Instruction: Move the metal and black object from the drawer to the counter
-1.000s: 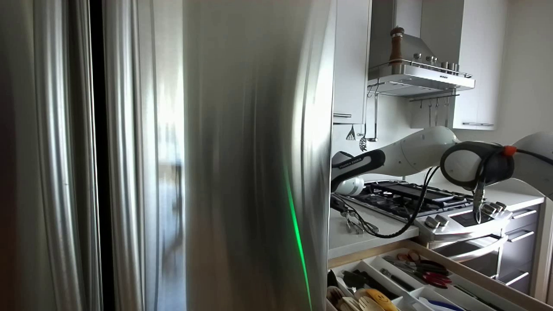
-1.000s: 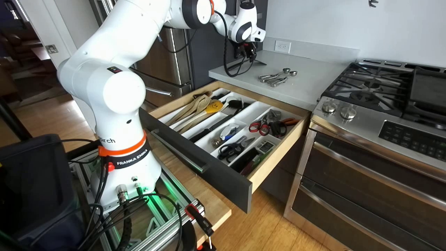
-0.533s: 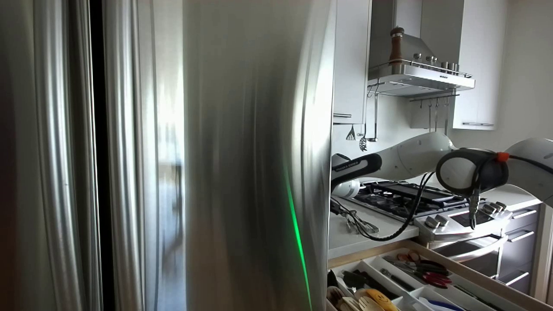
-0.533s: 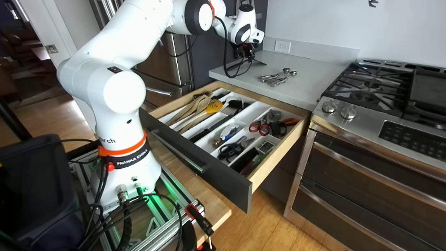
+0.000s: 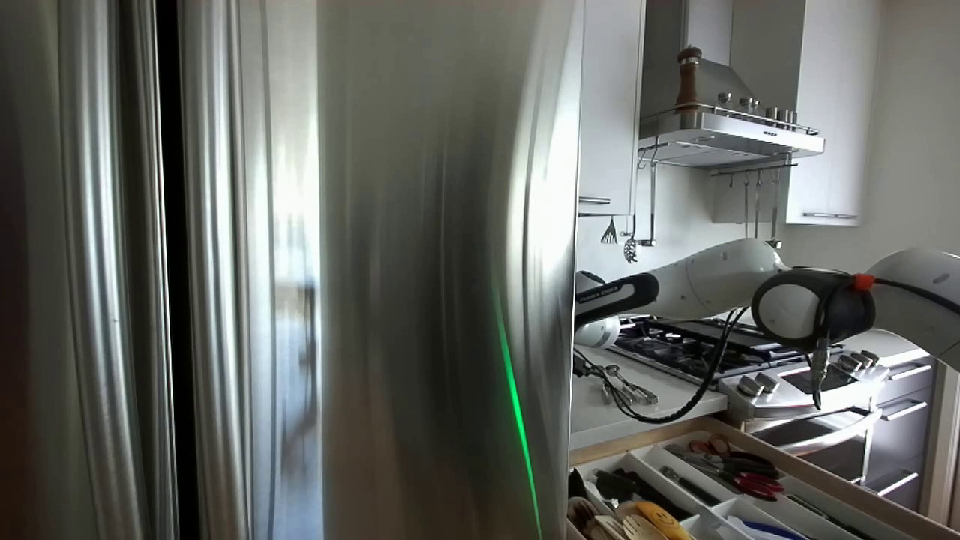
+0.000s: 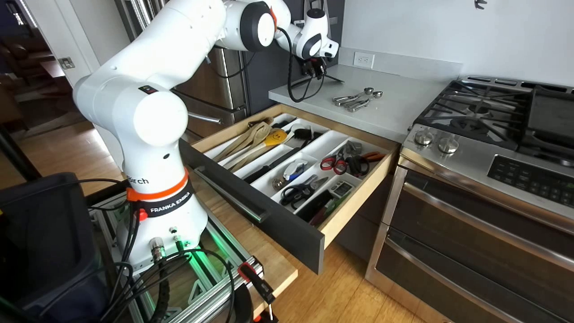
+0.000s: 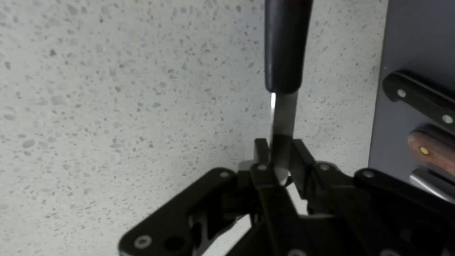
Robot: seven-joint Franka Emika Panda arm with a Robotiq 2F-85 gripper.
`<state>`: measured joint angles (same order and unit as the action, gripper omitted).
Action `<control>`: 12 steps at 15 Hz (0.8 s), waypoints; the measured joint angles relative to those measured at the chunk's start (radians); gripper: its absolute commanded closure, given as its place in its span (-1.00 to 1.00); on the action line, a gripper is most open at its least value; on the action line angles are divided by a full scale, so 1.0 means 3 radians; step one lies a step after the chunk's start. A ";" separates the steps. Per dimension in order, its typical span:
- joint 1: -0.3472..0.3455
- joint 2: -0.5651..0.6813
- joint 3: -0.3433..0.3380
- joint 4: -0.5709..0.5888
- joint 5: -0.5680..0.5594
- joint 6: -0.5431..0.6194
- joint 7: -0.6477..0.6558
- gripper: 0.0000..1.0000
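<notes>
The metal and black object shows in the wrist view as a black handle [image 7: 287,46] on a flat metal shaft that runs down between my fingers. My gripper [image 7: 280,153] is still closing on the metal part, and the handle points away from the jaws. In an exterior view my gripper [image 6: 316,69] hangs low over the back corner of the counter [image 6: 390,105], and a thin dark end of the object [image 6: 334,80] sticks out beyond it. Whether the object touches the counter I cannot tell. The drawer [image 6: 356,208] stands open in front. The fridge hides my gripper in the view beside it.
Two metal scoops [image 6: 358,99] lie on the counter. A stove [image 6: 484,116] stands beside it. The fridge [image 5: 450,225] is tall and close. In the wrist view a black handle [image 7: 419,97] and a wooden handle [image 7: 433,147] lie against a dark grey surface [image 7: 412,35].
My arm and wrist have come down a little towards the counter, with the object between my fingers. The drawer, its contents and the scoops have not moved.
</notes>
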<state>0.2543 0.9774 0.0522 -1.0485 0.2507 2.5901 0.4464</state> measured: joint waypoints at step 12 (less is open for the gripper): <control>0.0071 -0.0152 -0.0328 0.0061 -0.0425 -0.0227 0.0027 0.99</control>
<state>0.2758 0.9317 -0.0462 -1.0300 0.1231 2.5219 0.4546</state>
